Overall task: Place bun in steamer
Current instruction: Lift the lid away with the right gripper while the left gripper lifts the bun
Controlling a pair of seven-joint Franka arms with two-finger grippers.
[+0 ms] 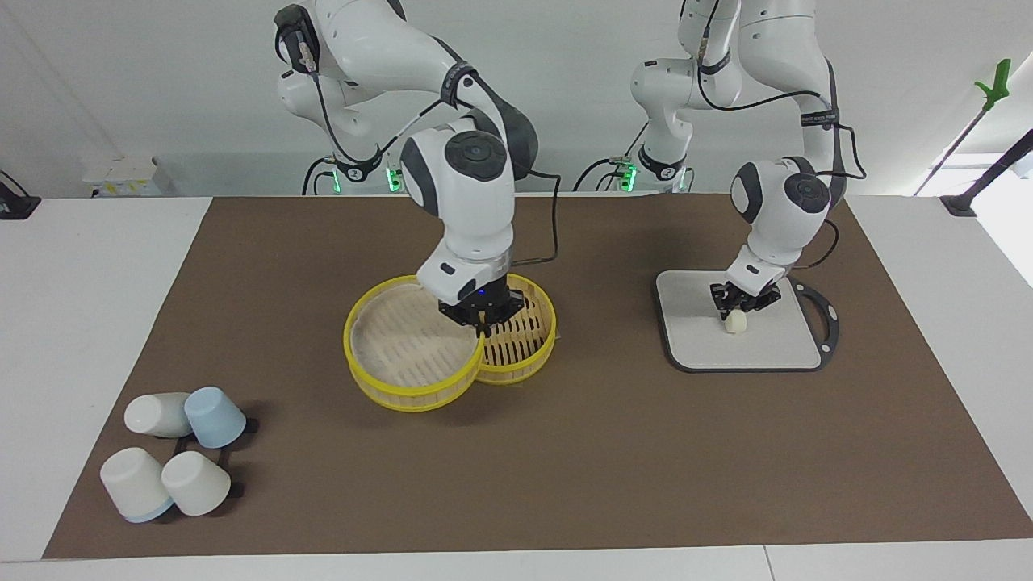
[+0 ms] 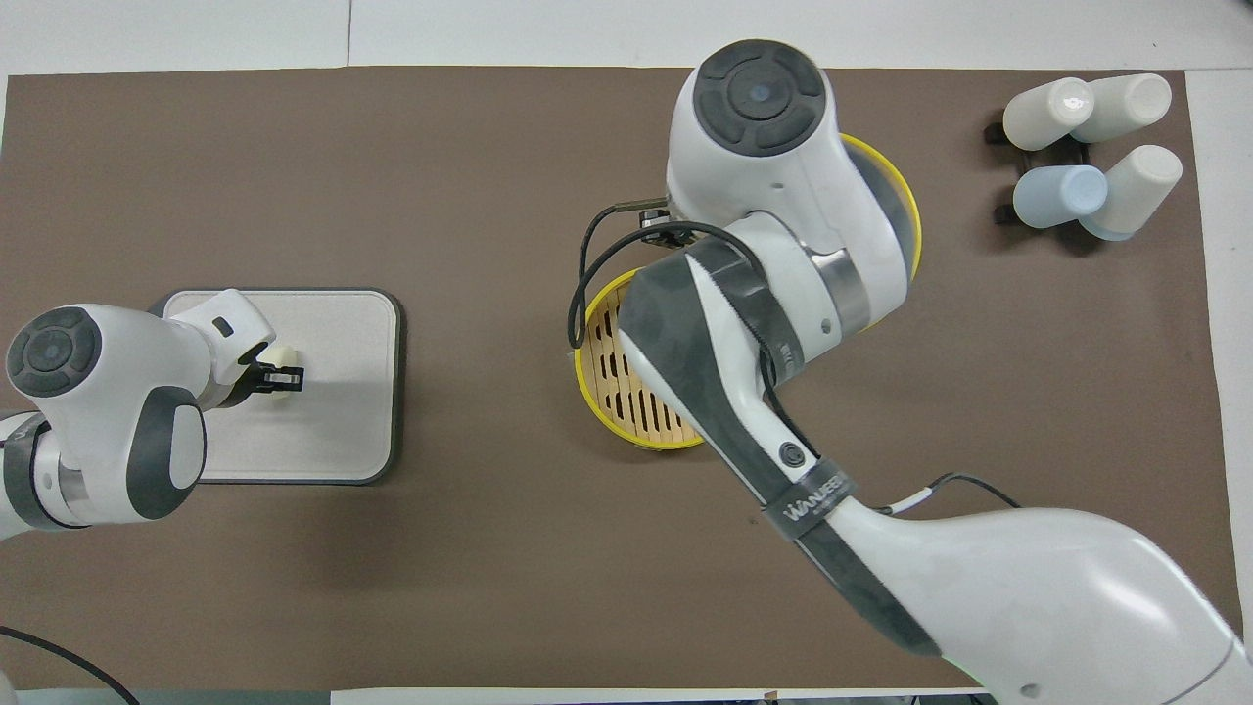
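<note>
The steamer is split into two yellow-rimmed parts. My right gripper [image 1: 482, 316] is shut on the rim of the upper tier [image 1: 403, 355] and holds it well above the table, beside the lower tier [image 1: 524, 343], toward the right arm's end. The upper tier's edge overlaps the lower tier's rim. In the overhead view the lower tier [image 2: 612, 392] shows its slotted base, and my right arm hides most of the upper tier [image 2: 908, 211]. The cream-white bun [image 1: 735, 323] sits on the grey cutting board [image 1: 775, 347]. My left gripper [image 1: 738, 305] is closed around the bun [image 2: 286, 354].
Several white and blue cups [image 1: 173, 456] lie on a small black rack at the right arm's end, at the table edge farthest from the robots; they also show in the overhead view [image 2: 1091, 157]. The cutting board [image 2: 343, 431] lies at the left arm's end on the brown mat [image 1: 605, 468].
</note>
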